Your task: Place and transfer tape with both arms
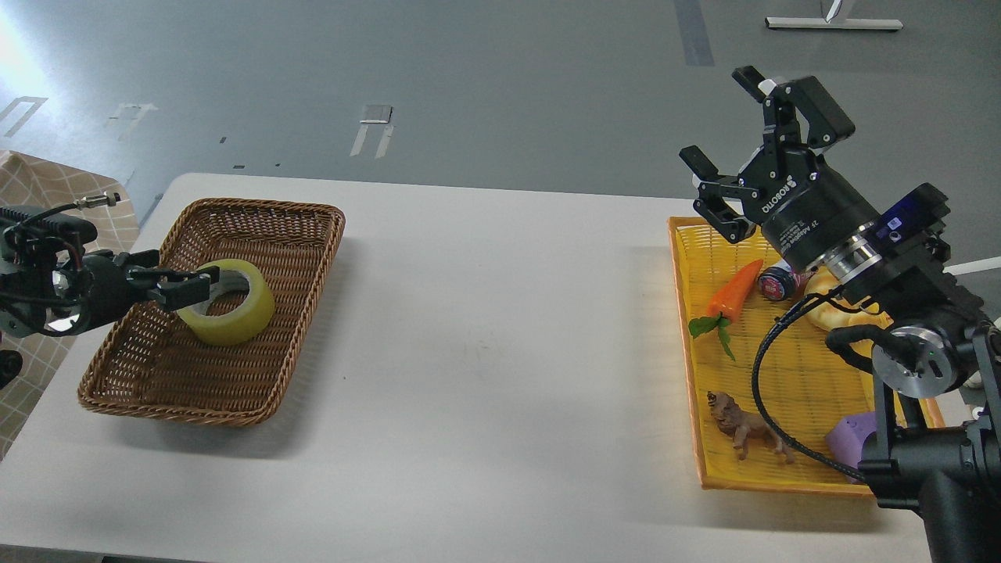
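The tape (pixel 232 306), a yellow translucent roll, lies almost flat on the floor of the brown wicker basket (pixel 297 227) at the table's left. My left gripper (pixel 194 286) reaches in from the left, and its fingers straddle the roll's left wall, now opening to release it. My right gripper (pixel 719 117) is open and empty, held high above the far end of the yellow tray (pixel 708 438), with its fingers pointing up and to the left.
The yellow tray at the right holds a toy carrot (pixel 733 291), a small can (pixel 776 280), a croissant toy (pixel 841 309), a lion figure (pixel 747 428) and a purple object (pixel 851 439). A white table (pixel 500 336) spans between basket and tray.
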Controlling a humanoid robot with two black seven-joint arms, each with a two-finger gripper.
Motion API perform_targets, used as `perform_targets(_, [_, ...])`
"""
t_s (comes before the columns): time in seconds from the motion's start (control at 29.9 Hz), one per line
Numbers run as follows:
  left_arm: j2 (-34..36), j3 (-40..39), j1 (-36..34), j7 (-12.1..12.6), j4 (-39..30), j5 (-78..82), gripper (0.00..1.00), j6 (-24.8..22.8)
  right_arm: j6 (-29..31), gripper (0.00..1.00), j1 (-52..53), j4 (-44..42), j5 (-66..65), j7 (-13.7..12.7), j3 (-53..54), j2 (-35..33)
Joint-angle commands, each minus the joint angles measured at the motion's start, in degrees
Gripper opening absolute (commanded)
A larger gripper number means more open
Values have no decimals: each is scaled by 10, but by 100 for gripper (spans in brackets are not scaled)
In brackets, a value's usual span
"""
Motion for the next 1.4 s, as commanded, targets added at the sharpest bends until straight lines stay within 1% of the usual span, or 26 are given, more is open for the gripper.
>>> perform_targets(0.0, [-4, -3, -28, -2, -10, -93, 98, 10, 0, 100, 1, 0, 0, 0, 0, 0])
perform_targets(0.07, [-28, -12, -57, -1, -26, -224, 98, 32, 0, 100, 2, 1, 0, 1, 0, 0])
perform_targets(0.13, [-43, -16, -68, 0, -44, -326, 98, 43, 0, 100, 1, 0, -2, 1, 0, 0])
perform_targets(0.2, [-53, -18, -69, 2, -64, -381, 98, 47, 0, 100, 0, 0, -3, 2, 0, 0])
perform_targets(0.27, [-90, -32, -68, 6, -107, -453, 98, 59, 0, 100, 1, -1, -5, 4, 0, 0])
perform_targets(0.4, [-164, -61, -61, 4, -155, -485, 98, 97, 0, 100, 4, 0, -5, 6, 0, 0])
perform_targets(0.43, [-201, -87, -58, 3, -169, -491, 98, 102, 0, 100, 6, 0, -5, 5, 0, 0])
perform_targets(0.47, [-220, -102, -58, 3, -174, -496, 98, 102, 0, 100, 7, 0, -5, 5, 0, 0])
perform_targets(0.53, [-302, -148, -51, 7, -185, -526, 98, 97, 0, 100, 8, 3, -5, 6, 2, 0])
perform_targets(0.6, [-337, -157, -51, 9, -186, -544, 98, 90, 0, 100, 9, 4, -5, 6, 2, 0])
perform_targets(0.67, [-397, -164, -51, 20, -190, -572, 98, 81, 0, 100, 10, 9, -4, 7, 1, 0])
perform_targets(0.8, [-471, -189, -30, 20, -202, -583, 98, 78, 0, 100, 8, 14, -4, 7, 0, 0])
perform_targets(0.9, [-511, -199, -9, 22, -213, -584, 98, 72, 0, 100, 6, 23, -4, 7, -1, 0])
perform_targets(0.94, [-516, -200, -5, 22, -214, -584, 98, 69, 0, 100, 6, 25, -4, 7, -1, 0])
perform_targets(1.0, [-533, -203, 14, 22, -216, -583, 98, 48, 0, 100, 2, 34, -3, 7, -2, 0])
perform_targets(1.07, [-535, -207, 23, 21, -222, -583, 98, 40, 0, 100, 2, 37, -3, 7, -2, 0])
perform_targets(1.17, [-535, -212, 46, 22, -246, -584, 98, 13, 0, 100, 2, 37, -4, 7, -11, 0])
perform_targets(1.37, [-533, -215, 50, 22, -247, -582, 98, 13, 0, 100, -2, 37, -3, 4, -14, 0])
